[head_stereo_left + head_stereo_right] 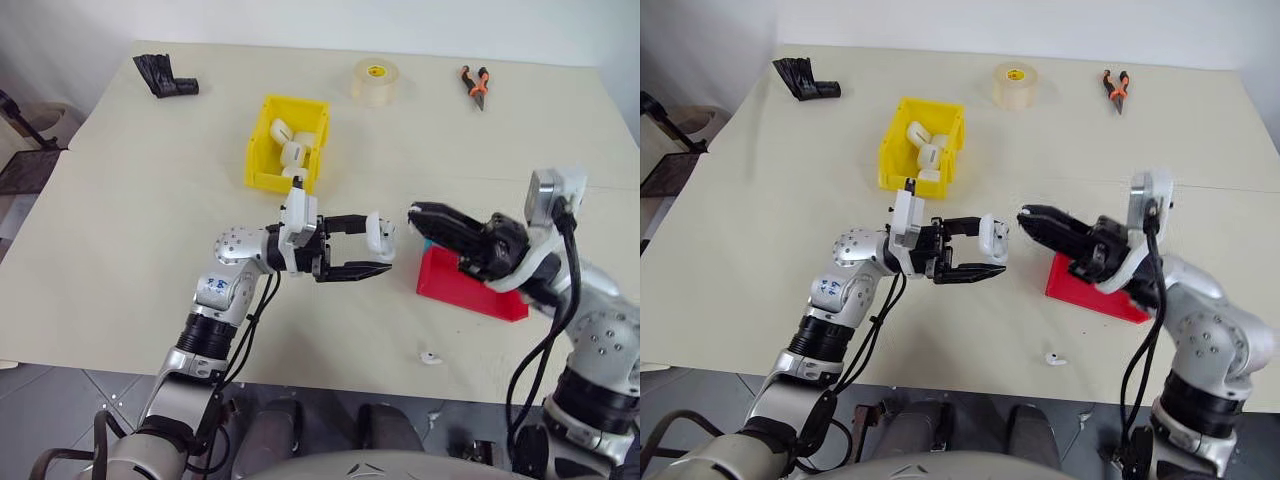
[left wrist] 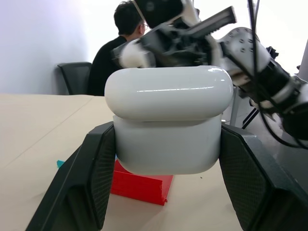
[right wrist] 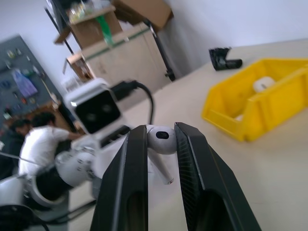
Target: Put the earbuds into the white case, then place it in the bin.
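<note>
My left gripper (image 1: 372,248) is shut on the white case (image 1: 381,236) and holds it above the table's middle. In the left wrist view the case (image 2: 168,120) sits between both black fingers (image 2: 86,178), its lid resting over the body. My right gripper (image 1: 416,214) points at the case from the right, a small gap away. It is shut on an earbud (image 3: 161,139), stem hanging down. A second earbud (image 1: 431,357) lies on the table near the front edge. The yellow bin (image 1: 275,180) stands behind the left gripper and holds several white cases.
A red tray (image 1: 470,288) lies under my right arm, with a bit of teal (image 1: 427,243) behind it. A tape roll (image 1: 375,80), orange pliers (image 1: 476,86) and a black object (image 1: 165,75) lie along the far edge. A person (image 2: 120,48) sits beyond the table.
</note>
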### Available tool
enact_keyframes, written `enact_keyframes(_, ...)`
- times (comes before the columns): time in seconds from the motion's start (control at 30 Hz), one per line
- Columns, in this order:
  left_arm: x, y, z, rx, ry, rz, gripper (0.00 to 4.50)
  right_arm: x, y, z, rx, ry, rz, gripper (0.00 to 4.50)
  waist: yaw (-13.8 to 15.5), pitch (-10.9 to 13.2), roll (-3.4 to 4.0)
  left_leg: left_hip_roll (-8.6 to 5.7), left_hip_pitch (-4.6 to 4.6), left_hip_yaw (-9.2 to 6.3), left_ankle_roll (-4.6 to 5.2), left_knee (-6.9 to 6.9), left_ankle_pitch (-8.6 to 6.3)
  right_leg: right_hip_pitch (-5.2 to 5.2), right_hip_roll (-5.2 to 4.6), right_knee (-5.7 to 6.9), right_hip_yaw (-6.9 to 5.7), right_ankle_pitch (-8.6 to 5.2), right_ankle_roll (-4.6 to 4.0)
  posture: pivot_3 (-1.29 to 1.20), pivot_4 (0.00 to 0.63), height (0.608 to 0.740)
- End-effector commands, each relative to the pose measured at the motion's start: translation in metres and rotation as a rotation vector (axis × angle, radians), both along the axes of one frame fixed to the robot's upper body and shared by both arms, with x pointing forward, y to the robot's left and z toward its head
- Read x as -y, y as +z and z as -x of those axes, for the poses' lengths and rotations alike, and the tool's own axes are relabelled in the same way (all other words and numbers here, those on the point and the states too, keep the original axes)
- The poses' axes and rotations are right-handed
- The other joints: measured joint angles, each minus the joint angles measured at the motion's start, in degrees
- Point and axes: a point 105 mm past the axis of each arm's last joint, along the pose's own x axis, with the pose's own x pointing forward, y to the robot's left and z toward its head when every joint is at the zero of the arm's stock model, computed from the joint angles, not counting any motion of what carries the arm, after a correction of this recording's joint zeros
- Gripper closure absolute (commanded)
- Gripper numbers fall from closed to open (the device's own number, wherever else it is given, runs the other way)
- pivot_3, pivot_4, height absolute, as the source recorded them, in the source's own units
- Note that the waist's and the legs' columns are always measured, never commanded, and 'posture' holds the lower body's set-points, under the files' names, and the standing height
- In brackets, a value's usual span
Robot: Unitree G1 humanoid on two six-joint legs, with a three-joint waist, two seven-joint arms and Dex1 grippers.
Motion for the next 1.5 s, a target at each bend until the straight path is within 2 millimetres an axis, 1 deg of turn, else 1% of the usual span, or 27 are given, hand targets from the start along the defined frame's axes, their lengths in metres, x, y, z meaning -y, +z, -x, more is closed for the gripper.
enact_keyframes(0.03,0.002,0.011,0.002,0.027,-0.020,0.015,1.70,-0.009,0.001,0.010,0.041,-0.001,-0.045,4.05,0.0,0.0,0.00,0.00,0.01,-0.01,0.00,-0.01,0.00,0.01,0.01,0.01,0.00,0.00,0.00,0.00,0.150,0.740)
enact_keyframes(0.23,0.001,0.011,0.003,0.021,-0.031,0.005,1.70,-0.015,0.000,0.009,0.052,-0.023,-0.090,4.05,-0.2,0.0,0.00,0.02,0.16,0.04,0.00,-0.06,0.00,0.03,0.04,0.08,0.07,0.00,0.00,0.00,0.150,0.740)
enact_keyframes(0.5,0.003,0.014,0.003,0.016,-0.041,0.015,1.70,-0.019,-0.010,0.008,0.040,-0.042,-0.095,4.05,-0.1,0.0,0.00,0.00,0.23,0.04,0.00,-0.07,0.00,0.14,0.02,0.04,0.08,0.00,0.00,0.00,0.150,0.740)
enact_keyframes(0.77,0.002,0.017,0.000,-0.006,-0.022,0.032,1.70,-0.022,-0.020,0.015,0.022,-0.037,-0.081,4.05,-0.1,0.0,0.00,0.02,0.26,0.04,0.00,-0.08,0.00,0.16,0.03,0.02,0.08,0.00,0.00,0.00,0.150,0.740)
enact_keyframes(1.07,0.004,0.019,-0.002,-0.015,-0.018,0.045,1.70,-0.022,-0.030,0.017,0.012,-0.066,-0.069,4.05,-0.1,0.0,0.00,0.02,0.28,0.03,0.00,-0.08,0.00,0.23,0.04,-0.06,0.07,0.00,0.00,0.00,0.150,0.740)
enact_keyframes(1.2,0.003,0.024,-0.005,-0.021,-0.008,0.068,1.70,-0.016,-0.038,0.017,0.007,-0.095,-0.020,4.05,0.0,0.0,0.00,0.01,0.27,0.03,0.01,-0.08,0.00,0.24,0.03,-0.06,0.07,0.00,0.00,0.00,0.150,0.740)
enact_keyframes(1.3,0.003,0.025,-0.004,-0.022,-0.011,0.074,1.70,-0.010,-0.045,0.015,-0.030,-0.123,0.027,4.05,-0.1,0.0,0.00,0.01,0.27,0.04,0.01,-0.08,0.00,0.24,0.03,-0.08,0.07,0.00,0.00,0.00,0.150,0.740)
enact_keyframes(1.37,0.003,0.024,-0.004,-0.022,-0.014,0.075,1.70,-0.009,-0.045,0.014,-0.027,-0.130,0.047,4.05,-0.1,0.0,0.00,0.02,0.28,0.04,0.01,-0.08,-0.01,0.24,0.04,-0.08,0.07,0.00,0.00,0.00,0.150,0.740)
enact_keyframes(1.47,0.003,0.024,-0.003,-0.021,-0.022,0.075,1.70,-0.012,-0.040,0.016,-0.033,-0.103,0.043,4.05,-0.1,0.0,0.00,0.03,0.28,0.04,0.01,-0.08,0.00,0.25,0.05,-0.09,0.06,0.00,0.00,0.00,0.150,0.740)
enact_keyframes(1.5,0.003,0.024,-0.002,-0.021,-0.025,0.075,1.70,-0.014,-0.039,0.016,-0.028,-0.097,0.046,3.70,-0.1,0.0,0.00,0.03,0.28,0.04,0.01,-0.08,0.00,0.25,0.04,-0.09,0.06,0.00,0.00,0.00,0.150,0.740)
